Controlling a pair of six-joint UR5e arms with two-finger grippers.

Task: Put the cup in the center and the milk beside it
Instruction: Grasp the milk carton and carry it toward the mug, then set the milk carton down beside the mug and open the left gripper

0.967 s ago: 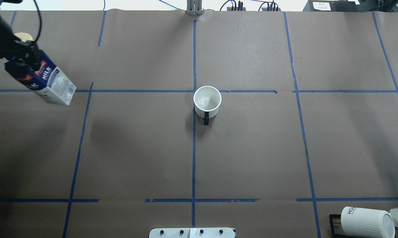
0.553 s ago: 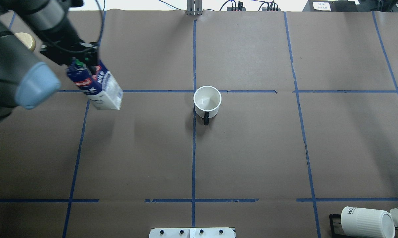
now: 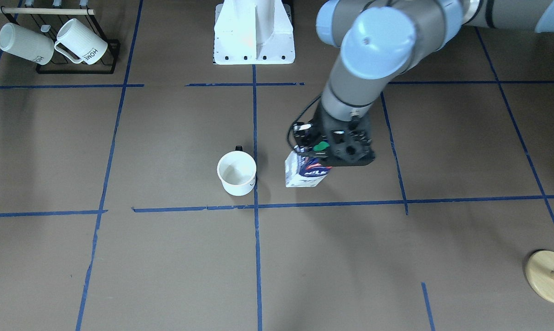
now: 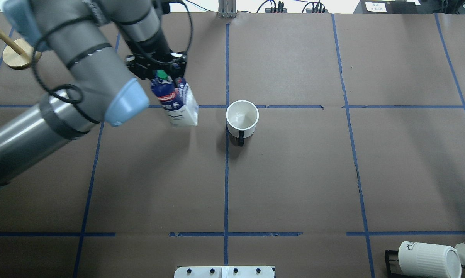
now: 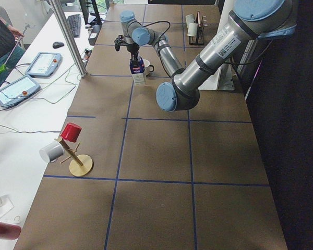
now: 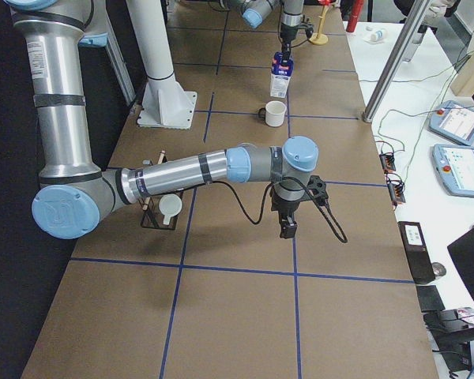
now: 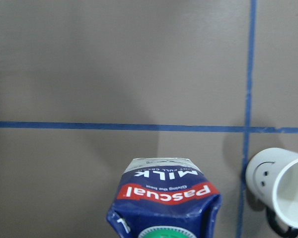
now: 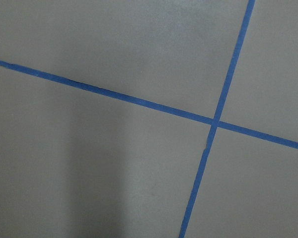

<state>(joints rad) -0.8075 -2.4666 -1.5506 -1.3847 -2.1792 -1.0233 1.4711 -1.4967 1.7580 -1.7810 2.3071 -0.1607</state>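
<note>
The cup [image 4: 242, 117] is a white mug with a black handle. It stands upright by the tape crossing at the center [image 4: 213, 116]. Its smiley face shows in the left wrist view [image 7: 280, 186]. My left gripper [image 4: 158, 71] is shut on the top of the milk [image 4: 176, 104], a blue and white Pascual carton with a green cap, and holds it upright just left of the cup, apart from it. In the front view the milk [image 3: 304, 172] is right of the cup [image 3: 236, 174]. My right gripper [image 6: 287, 229] shows only in the exterior right view; I cannot tell whether it is open or shut.
A black rack with ribbed HOME mugs [image 3: 51, 43] stands at the table's near right corner [image 4: 425, 258]. A wooden peg stand [image 4: 18, 56] is at the far left. The white robot base [image 3: 254, 32] is at the near edge.
My left arm has carried the milk carton rightward from the far left of the table to just left of the cup. The cup has not moved.
</note>
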